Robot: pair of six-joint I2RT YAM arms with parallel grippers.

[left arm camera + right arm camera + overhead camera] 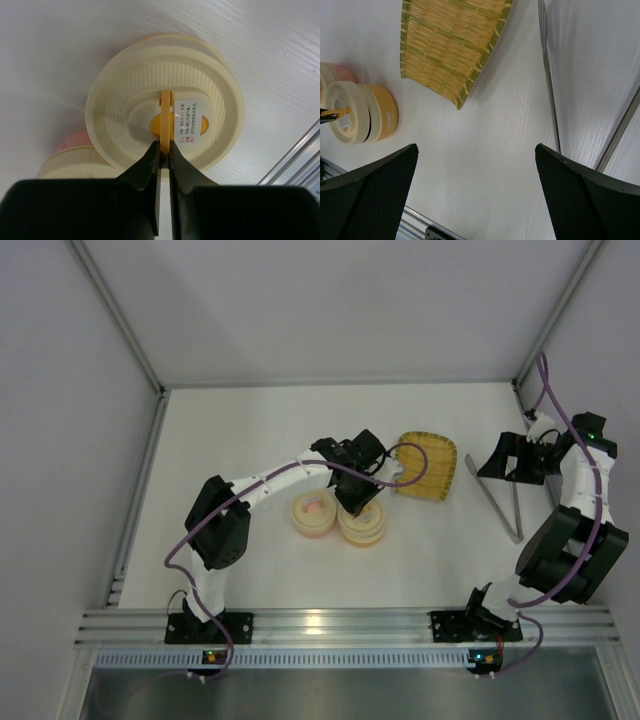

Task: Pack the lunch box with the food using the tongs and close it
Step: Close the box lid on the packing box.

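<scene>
Closest to the lens: left gripper [164, 150] pressed together on the thin yellow tab [166, 105] standing up from a round cream lid [120, 110]. Then, by size: white table [250, 440] under everything; fan-shaped bamboo tray [455, 45] flat at mid-table, bare as far as can be seen; tongs [508, 505] flat on the table to the right of the tray and apart from it, joined end toward the near edge; right gripper [476, 147] spread wide above the tongs' free ends, holding nothing; orange box [382, 120] under that lid, touching a pink box [312, 513] on its left, both just nearer than the tray. No food seen in any view. Judged step: closing the lunch box by its tab, with packing already done. Next move, probably: lower the lid onto the box and press it down, slowly, for fear of slipping off so thin a hold.
</scene>
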